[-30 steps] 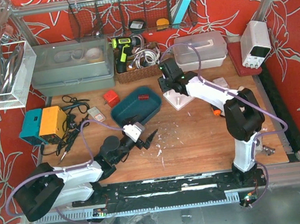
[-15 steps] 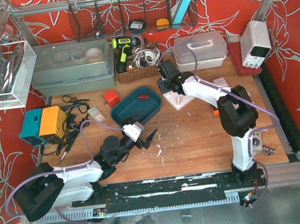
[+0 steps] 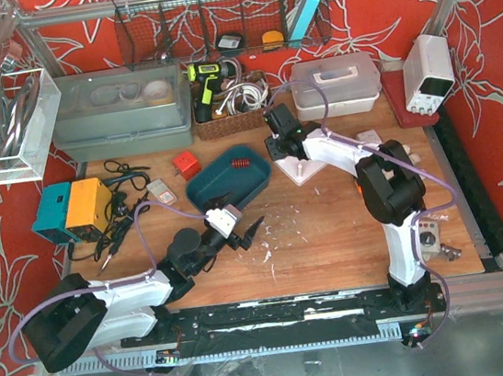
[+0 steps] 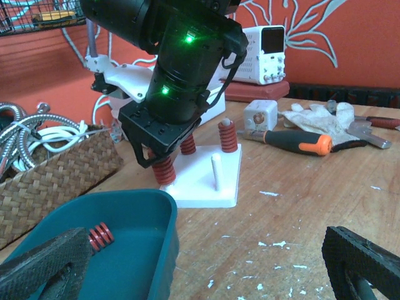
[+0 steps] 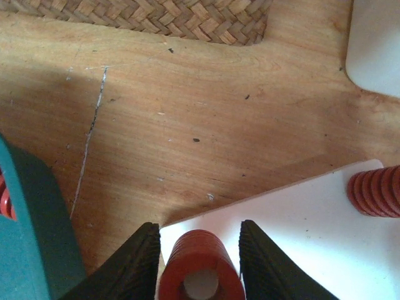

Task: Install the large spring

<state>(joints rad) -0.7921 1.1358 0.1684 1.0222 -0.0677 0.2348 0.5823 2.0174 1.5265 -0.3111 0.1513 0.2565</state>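
Observation:
My right gripper (image 3: 282, 139) stands over the back left corner of the white peg plate (image 3: 309, 169), shut on the large red spring (image 5: 200, 269). That spring stands upright on the plate, also in the left wrist view (image 4: 164, 169). Two more red springs (image 4: 228, 135) sit on the plate's pegs, and one peg (image 4: 215, 172) is bare. Another red spring (image 3: 240, 163) lies in the teal tray (image 3: 224, 191). My left gripper (image 3: 253, 231) is open and empty, low over the table in front of the tray, with wide-apart fingers (image 4: 44, 265).
A wicker basket (image 3: 224, 122) of cables stands just behind the tray and plate. An orange-handled screwdriver (image 4: 294, 139), a glove (image 4: 319, 115) and a power supply (image 3: 428, 72) are to the right. A small red box (image 3: 186, 165) and tangled cables (image 3: 125, 214) lie left.
My right arm's elbow has swung left, and its gripper has shifted slightly back and left over the plate corner. The left arm has not moved.

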